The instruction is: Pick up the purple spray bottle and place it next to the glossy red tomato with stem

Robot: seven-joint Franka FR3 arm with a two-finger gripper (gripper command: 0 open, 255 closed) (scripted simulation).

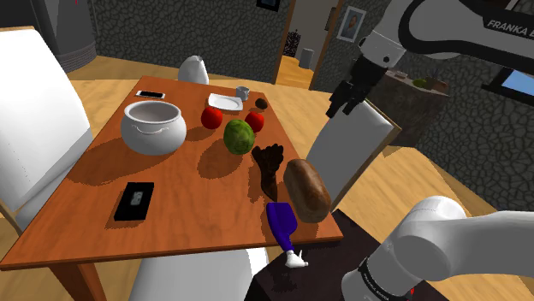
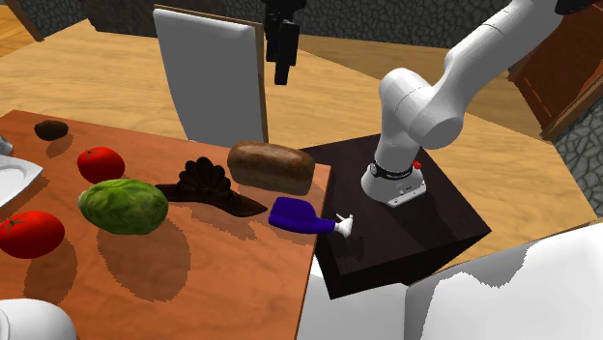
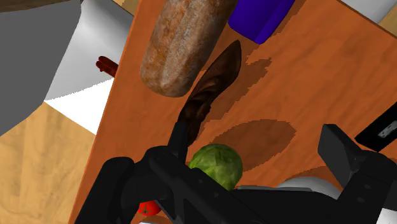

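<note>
Shoulder view: the purple spray bottle (image 1: pixel 281 224) lies on its side at the corner of the orange wooden tabletop (image 1: pixel 171 231) by the dark stand (image 2: pixel 435 227), white nozzle (image 1: pixel 295 261) over the edge, so I'd grasp across its body. The black gripper (image 1: pixel 341 106) hangs high, jaws apart, empty. Two glossy red fruits (image 1: pixel 211 116) sit toward the far edge; which is the tomato, I can't tell. Stone walls (image 1: pixel 171 30), plank floor (image 1: pixel 436 175).
</note>
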